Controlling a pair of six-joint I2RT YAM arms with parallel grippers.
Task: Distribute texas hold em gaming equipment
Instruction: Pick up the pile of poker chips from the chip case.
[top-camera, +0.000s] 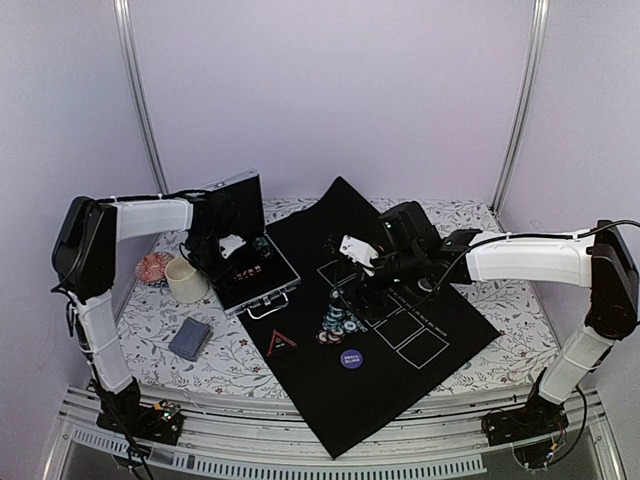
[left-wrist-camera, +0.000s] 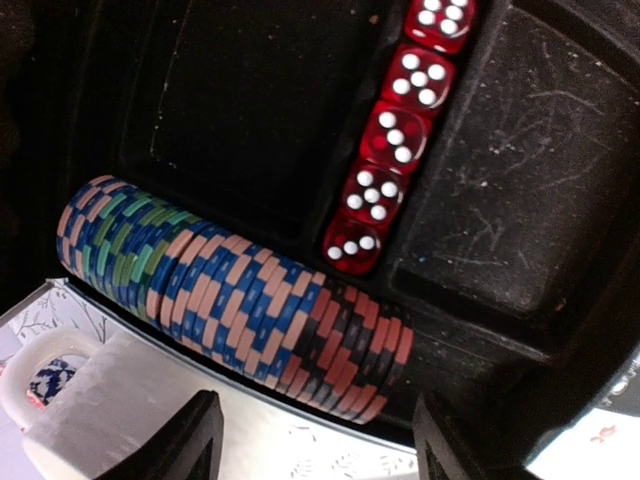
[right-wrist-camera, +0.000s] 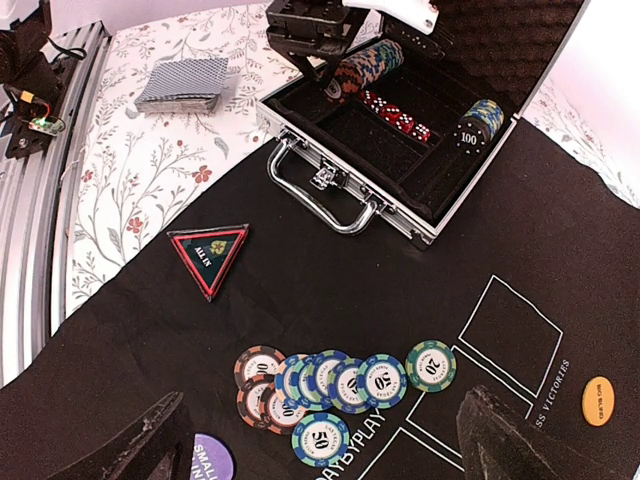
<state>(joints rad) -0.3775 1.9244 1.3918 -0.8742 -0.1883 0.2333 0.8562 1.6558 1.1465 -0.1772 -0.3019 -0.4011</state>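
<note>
Several teal, blue and red poker chips (right-wrist-camera: 335, 382) lie overlapping on the black mat (top-camera: 400, 380), also seen as a cluster of chips (top-camera: 338, 322) from above. My right gripper (right-wrist-camera: 330, 452) hovers over them, open, its fingers (right-wrist-camera: 505, 440) wide apart; from above, the right gripper (top-camera: 352, 292) hangs just behind the cluster. A red-edged triangle (right-wrist-camera: 210, 255), a purple button (right-wrist-camera: 212, 462) and an orange button (right-wrist-camera: 598, 400) rest on the mat. Inside the silver case, my left gripper (left-wrist-camera: 320, 448) stands open at the near end of a chip row (left-wrist-camera: 230, 290), holding nothing.
The open silver case (right-wrist-camera: 335, 205) holds red dice (left-wrist-camera: 385, 165) and a dark chip stack (right-wrist-camera: 472, 128). A deck of cards (top-camera: 190, 338) and a cream cup (top-camera: 186, 280) sit on the floral cloth to the left. Metal rails run along the near edge.
</note>
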